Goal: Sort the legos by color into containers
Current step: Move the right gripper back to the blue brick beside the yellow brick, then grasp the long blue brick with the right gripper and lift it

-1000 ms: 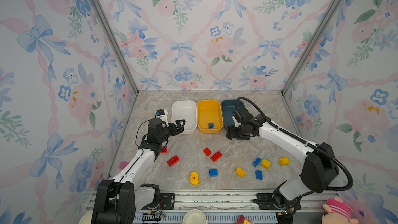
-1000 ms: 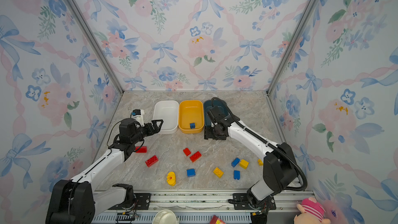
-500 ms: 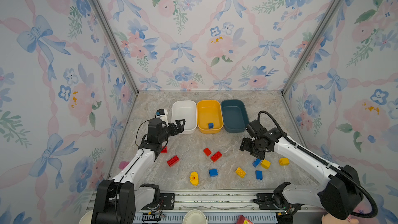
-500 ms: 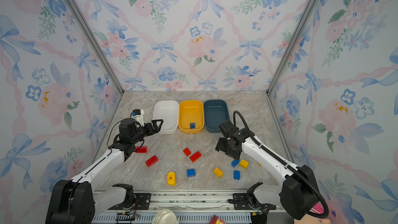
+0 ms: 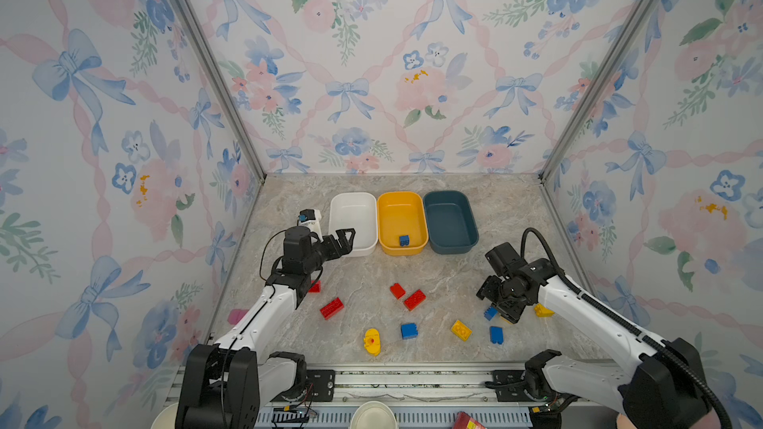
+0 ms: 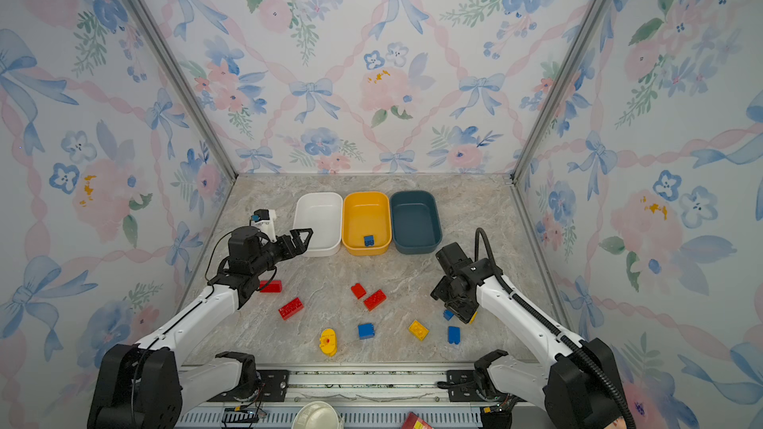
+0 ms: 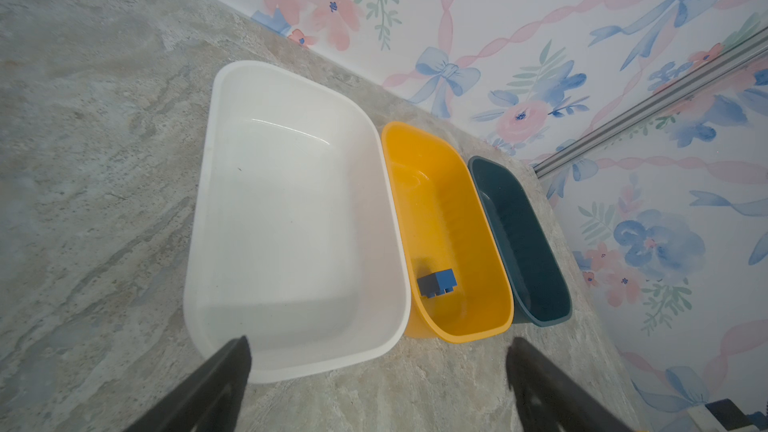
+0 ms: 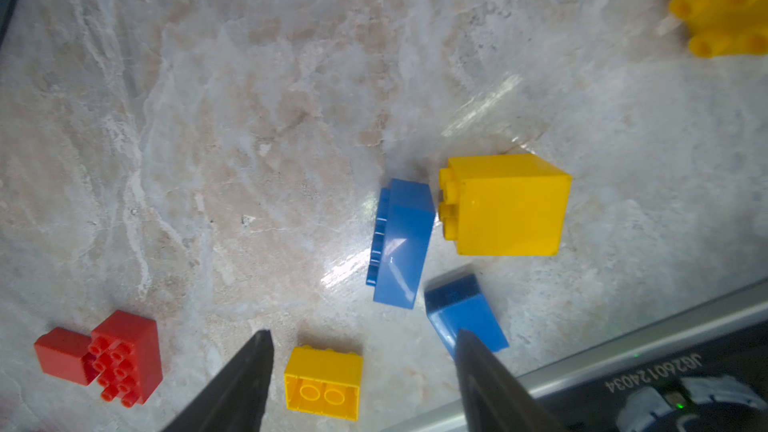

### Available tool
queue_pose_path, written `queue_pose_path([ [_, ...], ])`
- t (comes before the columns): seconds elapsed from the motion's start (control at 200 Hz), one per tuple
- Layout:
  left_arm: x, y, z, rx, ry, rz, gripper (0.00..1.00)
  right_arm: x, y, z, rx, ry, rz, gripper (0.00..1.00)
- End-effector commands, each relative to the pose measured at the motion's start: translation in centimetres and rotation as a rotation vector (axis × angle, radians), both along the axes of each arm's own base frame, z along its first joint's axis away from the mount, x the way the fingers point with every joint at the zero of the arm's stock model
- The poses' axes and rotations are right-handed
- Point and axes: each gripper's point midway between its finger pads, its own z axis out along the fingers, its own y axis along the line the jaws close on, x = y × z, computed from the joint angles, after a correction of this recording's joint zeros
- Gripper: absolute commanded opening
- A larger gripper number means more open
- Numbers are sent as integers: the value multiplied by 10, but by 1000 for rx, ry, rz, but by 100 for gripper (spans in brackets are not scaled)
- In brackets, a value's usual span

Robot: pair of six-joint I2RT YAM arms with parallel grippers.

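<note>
Three containers stand in a row at the back: white point(image 5: 353, 204), yellow-orange point(image 5: 402, 208) with one blue lego point(image 5: 404, 240) in it, and teal point(image 5: 450, 216). Loose legos lie in front: red point(image 5: 331, 308), red point(image 5: 414, 300), blue point(image 5: 408, 330), a rounded yellow one point(image 5: 371, 341). My left gripper point(image 5: 346, 237) hovers open and empty at the white tub's point(image 7: 291, 209) near corner. My right gripper point(image 5: 501, 311) is open, low over a blue brick point(image 8: 399, 243) and a yellow cube point(image 8: 507, 205). Nothing is between its fingers point(image 8: 249, 371); a yellow brick point(image 8: 322, 382) lies beyond them.
A flat pink block point(image 5: 236, 316) lies at the left wall. Another yellow brick point(image 5: 543, 310) sits by the right arm, a blue one point(image 5: 496, 335) near the front rail. Paper cups point(image 5: 373, 416) stand below the table's front edge. Walls close three sides.
My right arm has swung from the teal tub back to the front right and come down over the blue and yellow bricks. The left arm has not moved.
</note>
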Motion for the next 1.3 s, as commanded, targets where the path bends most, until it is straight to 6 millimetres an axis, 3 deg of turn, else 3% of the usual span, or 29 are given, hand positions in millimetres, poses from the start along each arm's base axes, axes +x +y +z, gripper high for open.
queue_pose_path([
  [0.0, -1, -5, -2, -7, -2, -19, 98, -8, -7, -7, -4, 35, -38, 69],
  [0.49, -1, -4, -4, -5, 0, -14, 98, -2, -11, -26, -13, 73, -49, 52],
  [1.295, -1, -3, -6, -4, 5, -9, 98, 3, -15, -49, -30, 127, -41, 45],
])
